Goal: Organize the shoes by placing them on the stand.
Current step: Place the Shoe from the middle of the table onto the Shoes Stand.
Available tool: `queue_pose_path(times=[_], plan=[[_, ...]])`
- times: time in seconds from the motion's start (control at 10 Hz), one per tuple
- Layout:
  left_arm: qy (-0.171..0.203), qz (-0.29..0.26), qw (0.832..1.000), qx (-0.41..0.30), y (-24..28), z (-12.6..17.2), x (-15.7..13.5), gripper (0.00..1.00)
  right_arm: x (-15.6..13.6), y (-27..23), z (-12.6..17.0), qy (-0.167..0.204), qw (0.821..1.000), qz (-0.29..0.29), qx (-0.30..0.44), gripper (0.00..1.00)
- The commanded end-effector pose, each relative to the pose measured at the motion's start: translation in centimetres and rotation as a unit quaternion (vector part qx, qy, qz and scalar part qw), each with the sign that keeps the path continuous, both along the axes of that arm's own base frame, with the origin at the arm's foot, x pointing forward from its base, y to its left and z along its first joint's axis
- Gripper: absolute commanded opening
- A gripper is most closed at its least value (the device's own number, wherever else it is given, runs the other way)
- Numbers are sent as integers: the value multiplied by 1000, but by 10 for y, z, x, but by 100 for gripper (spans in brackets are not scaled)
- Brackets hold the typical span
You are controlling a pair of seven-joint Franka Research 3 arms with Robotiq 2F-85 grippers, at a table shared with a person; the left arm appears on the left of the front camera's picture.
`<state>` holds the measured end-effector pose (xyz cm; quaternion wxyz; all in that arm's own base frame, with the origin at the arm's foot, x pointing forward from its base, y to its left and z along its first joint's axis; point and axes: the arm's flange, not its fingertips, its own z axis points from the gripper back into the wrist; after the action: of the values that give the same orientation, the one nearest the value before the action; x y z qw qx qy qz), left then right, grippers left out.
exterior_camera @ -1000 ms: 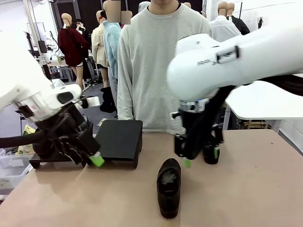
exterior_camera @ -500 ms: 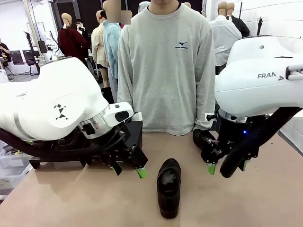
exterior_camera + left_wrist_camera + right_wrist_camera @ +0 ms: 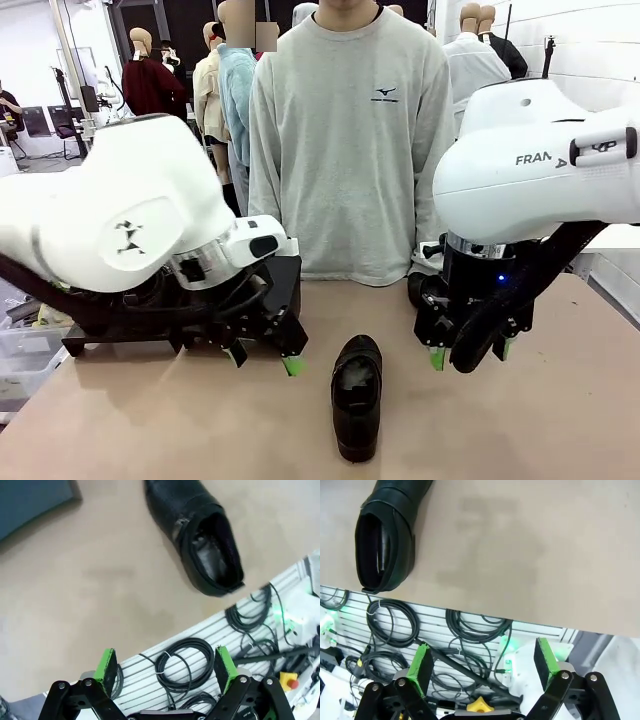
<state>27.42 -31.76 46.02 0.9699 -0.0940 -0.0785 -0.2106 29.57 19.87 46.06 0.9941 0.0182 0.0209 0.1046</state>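
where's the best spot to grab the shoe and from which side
Grip the shoe across its narrow width at the collar beside the opening, coming down from above. It sits upright on its sole, heel toward the robot's table edge, so the jaws can straddle its two long sides; the rounded toe would likely slip.

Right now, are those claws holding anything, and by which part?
Nothing is held. The left gripper and right gripper both hang open and empty, either side of a black shoe lying untouched on the table.

shoe [image 3: 357,396] on table [image 3: 560,420], centre | stand [image 3: 287,278] behind-left of shoe | person [image 3: 350,150] behind table's far edge
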Motion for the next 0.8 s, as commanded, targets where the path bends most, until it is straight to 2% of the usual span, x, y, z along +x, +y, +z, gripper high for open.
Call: queue_pose_path(times=[0.0,0.2,0.4,0.7], plan=[[1,60,997,51,-39,-12,26,100,4,-2,4,5,1000,6,-10,100],[20,81,995,51,-59,-27,39,100,4,-2,4,5,1000,6,-10,100],[13,105,994,18,-77,-32,42,100,4,-2,4,5,1000,6,-10,100],[49,150,987,-15,-89,-45,45,100,4,-2,4,5,1000,6,-10,100]])
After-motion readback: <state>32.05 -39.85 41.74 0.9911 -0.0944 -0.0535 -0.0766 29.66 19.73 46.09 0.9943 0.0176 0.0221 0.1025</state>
